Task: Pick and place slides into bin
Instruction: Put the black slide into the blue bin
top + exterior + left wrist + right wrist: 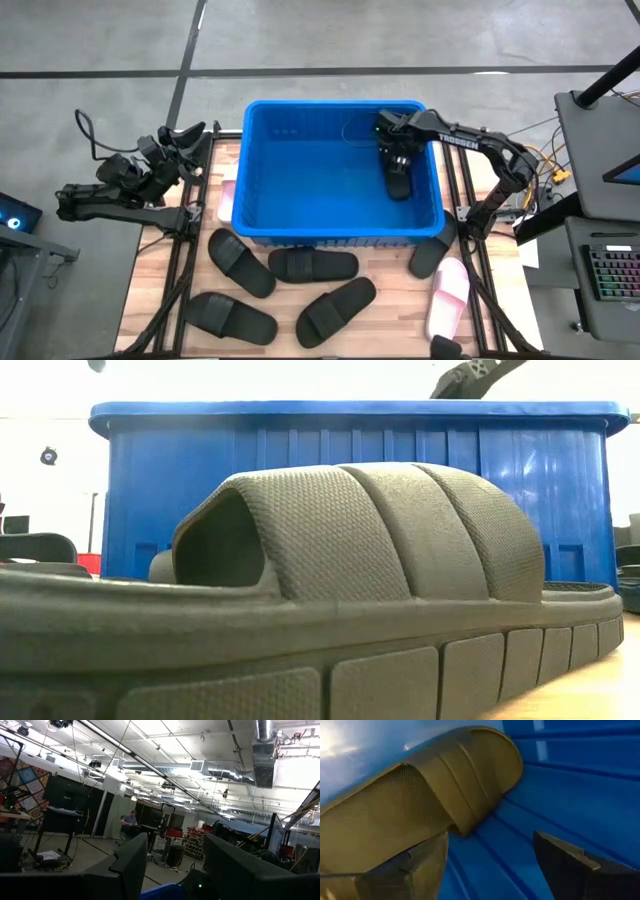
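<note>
Right gripper (398, 163) hung inside the bin (262, 215) toward two o'clock, fingers spread and released, black slide (398, 182) lying on the bin floor just beneath, five more black slides (312, 265) and a pink slide (448, 294) on the table at six o'clock, left gripper (185, 135) parked at nine o'clock, fingers parted around nothing.

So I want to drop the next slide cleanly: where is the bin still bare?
The bin floor is bare across its left and middle. Only the right end is taken, by a black slide under the open right gripper. In front of the bin, slides crowd the table.
</note>
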You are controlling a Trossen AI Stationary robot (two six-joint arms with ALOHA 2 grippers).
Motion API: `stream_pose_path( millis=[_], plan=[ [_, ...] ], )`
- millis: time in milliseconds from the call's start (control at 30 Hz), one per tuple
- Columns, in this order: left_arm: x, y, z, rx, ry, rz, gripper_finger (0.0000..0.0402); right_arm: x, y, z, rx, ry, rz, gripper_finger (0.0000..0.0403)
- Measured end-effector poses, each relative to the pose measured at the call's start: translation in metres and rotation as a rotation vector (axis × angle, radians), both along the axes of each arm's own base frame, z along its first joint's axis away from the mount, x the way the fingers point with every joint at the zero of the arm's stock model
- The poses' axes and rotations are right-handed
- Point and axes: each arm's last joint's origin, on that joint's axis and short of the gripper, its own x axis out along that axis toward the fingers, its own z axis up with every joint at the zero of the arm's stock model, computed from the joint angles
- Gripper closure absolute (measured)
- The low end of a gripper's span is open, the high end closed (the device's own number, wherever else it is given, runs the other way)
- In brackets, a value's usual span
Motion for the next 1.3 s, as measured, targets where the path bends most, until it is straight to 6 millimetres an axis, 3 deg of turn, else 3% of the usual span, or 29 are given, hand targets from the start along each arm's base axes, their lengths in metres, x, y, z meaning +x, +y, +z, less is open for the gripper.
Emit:
stream_pose_path(
  millis=[367, 600, 833, 1167, 1300],
  plan=[
    [0.0, 0.0, 0.0, 0.001, 0.001, 0.0, 0.0222, 0.006, 0.008, 0.031, 0.071, -0.24, -0.184, 0.0132],
    [-0.001, 0.0, 0.0, 0.001, -0.003, 0.001, 0.0222, 0.008, 0.033, 0.062, 0.127, -0.391, -0.264, 0.0153],
    [-0.001, 0.0, 0.0, 0.002, 0.002, 0.0, 0.0222, 0.003, 0.091, 0.101, 0.431, -0.523, -0.202, 0.0168],
    [-0.002, 0.0, 0.0, 0.002, -0.002, 0.0, 0.0222, -0.028, 0.191, 0.142, 0.601, -0.674, -0.322, 0.0179],
    [0.0, 0.0, 0.0, 0.002, 0.005, 0.0, 0.0222, -0.042, 0.23, 0.147, 0.567, -0.697, -0.264, 0.0183]
  ],
)
